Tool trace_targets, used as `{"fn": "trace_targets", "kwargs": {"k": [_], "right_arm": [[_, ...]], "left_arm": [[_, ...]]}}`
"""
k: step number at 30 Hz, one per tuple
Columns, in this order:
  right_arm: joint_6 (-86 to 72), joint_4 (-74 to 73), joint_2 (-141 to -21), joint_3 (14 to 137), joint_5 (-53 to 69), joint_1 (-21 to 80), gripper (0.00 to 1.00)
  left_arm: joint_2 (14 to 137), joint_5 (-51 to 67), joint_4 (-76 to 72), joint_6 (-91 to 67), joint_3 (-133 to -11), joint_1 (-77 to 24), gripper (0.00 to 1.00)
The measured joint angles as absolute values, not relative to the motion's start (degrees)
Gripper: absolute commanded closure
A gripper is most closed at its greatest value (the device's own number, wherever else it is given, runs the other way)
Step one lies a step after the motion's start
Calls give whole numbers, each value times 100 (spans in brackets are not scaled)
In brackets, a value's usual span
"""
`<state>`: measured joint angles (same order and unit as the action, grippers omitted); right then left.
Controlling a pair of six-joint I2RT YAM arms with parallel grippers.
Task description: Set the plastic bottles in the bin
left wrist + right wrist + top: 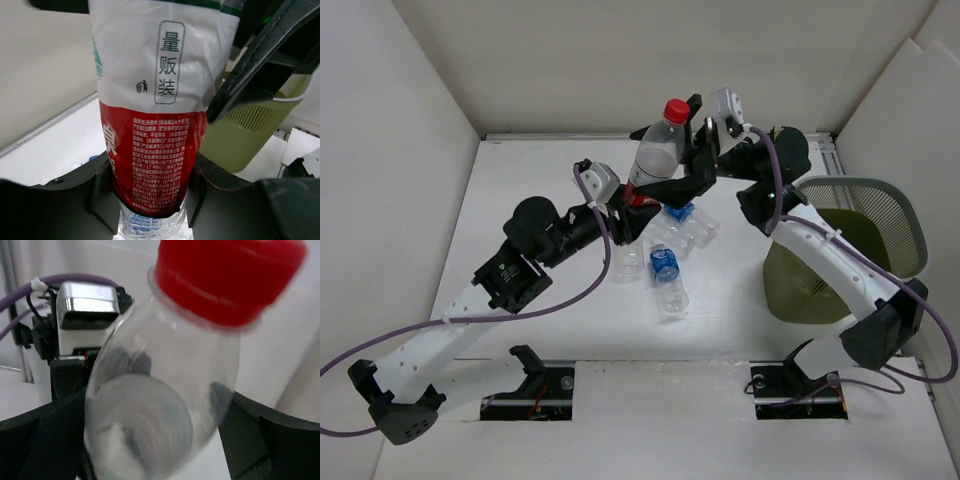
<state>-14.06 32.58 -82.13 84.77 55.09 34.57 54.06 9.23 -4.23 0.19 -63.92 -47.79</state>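
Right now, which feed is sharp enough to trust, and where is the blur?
Top external: evenly lit and sharp, with only soft shadows on the table. Left wrist: the red-capped bottle fills the frame and its label print is crisp; the bin behind it is slightly soft. Right wrist: the worst, with the bottle's body smeared and its cap out of focus.

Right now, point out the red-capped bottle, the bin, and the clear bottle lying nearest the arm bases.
red-capped bottle [656, 152], top external view, on its pale label.
bin [795, 290], top external view, on its olive lower part.
clear bottle nearest the bases [672, 295], top external view, on its body.
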Motion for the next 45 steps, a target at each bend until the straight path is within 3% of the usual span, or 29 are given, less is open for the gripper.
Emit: {"fn": "trace_targets", "kwargs": {"k": [2, 4, 5, 6, 7, 8, 15, 22, 28, 30, 31, 32, 33, 36, 45], "right_arm": [[-1728, 3776, -8444, 8538, 5500, 3640, 4], [-1942, 4125, -8604, 8545, 5502, 3758, 22], [-2049, 4233, -8654, 8545, 5520, 3771, 71], [-2145, 4335, -8683, 8543, 5518, 3769, 89], [-2255, 4364, -8689, 8532, 5509, 3756, 99], [-2329, 4379, -8689, 8525, 5520, 3739, 100], [-2300, 4235, -8263, 8204, 5437, 2842, 100], [-1629, 2661, -6930, 7644, 5319, 270, 100], [-1111, 1400, -5535, 6711, 5343, -1815, 100], [-987, 1114, -5225, 6375, 5325, -2117, 87], [-921, 965, -5146, 6285, 5319, -2167, 77], [-851, 801, -5089, 6230, 5317, -2171, 60], [-762, 676, -5050, 6204, 5319, -2176, 25], [-497, 231, -5054, 6208, 5212, -2272, 1], [711, -1717, -5065, 7317, 4331, -2322, 1]], "left_arm": [[5408, 1074, -489, 38, -6324, -4781, 100], [5433, 1166, -495, 51, -6270, -4790, 100], [5433, 1157, -502, 51, -6257, -4783, 100], [5435, 1109, -539, 60, -6257, -4759, 88], [5439, 1046, -600, 106, -6257, -4737, 63], [5443, 1011, -613, 115, -6259, -4731, 1], [5483, 237, -613, -200, -6084, -4807, 0], [6567, -1369, 10, -947, -6541, -4805, 0], [7977, -1914, 976, -1756, -7227, -4731, 0], [8095, -1907, 1267, -2008, -7227, -4611, 0], [8117, -1911, 1391, -2139, -7229, -4523, 0], [8121, -1914, 1500, -2261, -7229, -4445, 0], [8119, -1931, 1599, -2368, -7242, -4366, 0], [8123, -2008, 1791, -2596, -7288, -4222, 0], [8615, -1883, 2126, -2993, -7262, -4228, 0]]}}
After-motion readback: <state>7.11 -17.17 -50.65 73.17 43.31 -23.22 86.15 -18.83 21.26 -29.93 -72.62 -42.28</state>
